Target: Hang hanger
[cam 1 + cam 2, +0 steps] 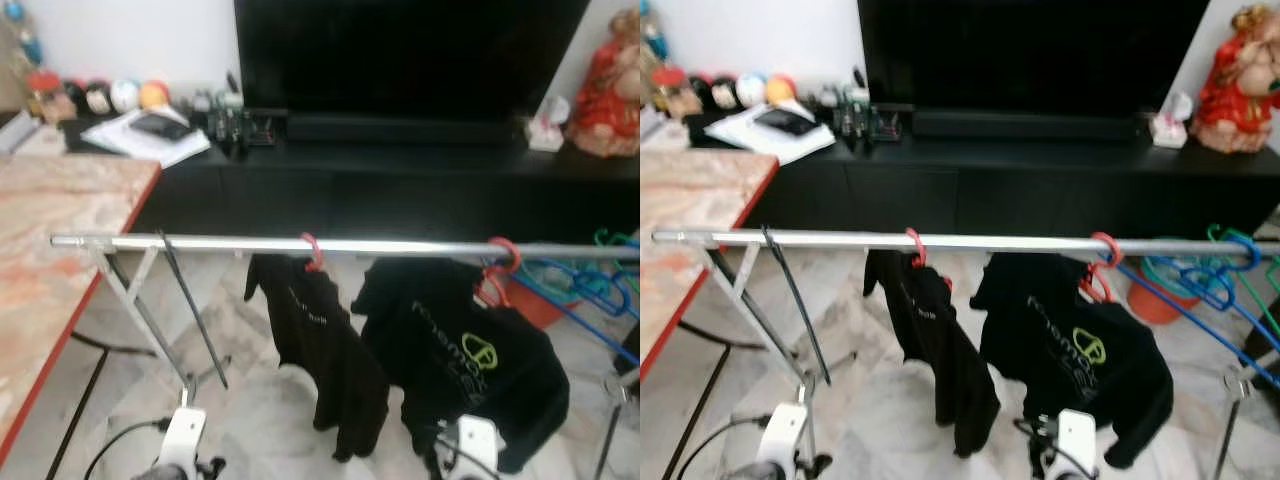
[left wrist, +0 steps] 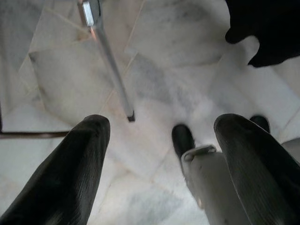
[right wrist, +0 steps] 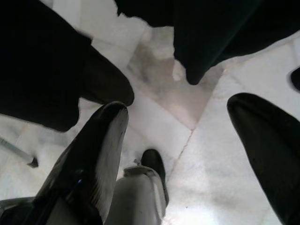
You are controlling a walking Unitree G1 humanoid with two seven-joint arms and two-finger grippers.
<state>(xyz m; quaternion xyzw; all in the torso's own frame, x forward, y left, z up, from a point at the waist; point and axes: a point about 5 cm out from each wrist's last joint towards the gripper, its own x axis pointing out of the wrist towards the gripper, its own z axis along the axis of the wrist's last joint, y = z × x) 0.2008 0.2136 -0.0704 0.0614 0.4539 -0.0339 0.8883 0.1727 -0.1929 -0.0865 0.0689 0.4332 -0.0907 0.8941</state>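
Both tools hang low at 6 o'clock over the marble floor (image 2: 154, 79), the left tool (image 2: 159, 136) and right tool (image 3: 183, 136) each spread wide and holding nothing. Beyond them the silver rail (image 1: 230, 243) carries two red hangers, one (image 1: 313, 252) at centre and one (image 1: 500, 262) toward 3 o'clock, each bearing a black shirt (image 1: 320, 350). Blue hangers (image 1: 1200, 280) crowd the rail's 3 o'clock end.

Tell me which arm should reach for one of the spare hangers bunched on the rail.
Right. The blue and green hangers bunch at the rail's right end, on that arm's side.
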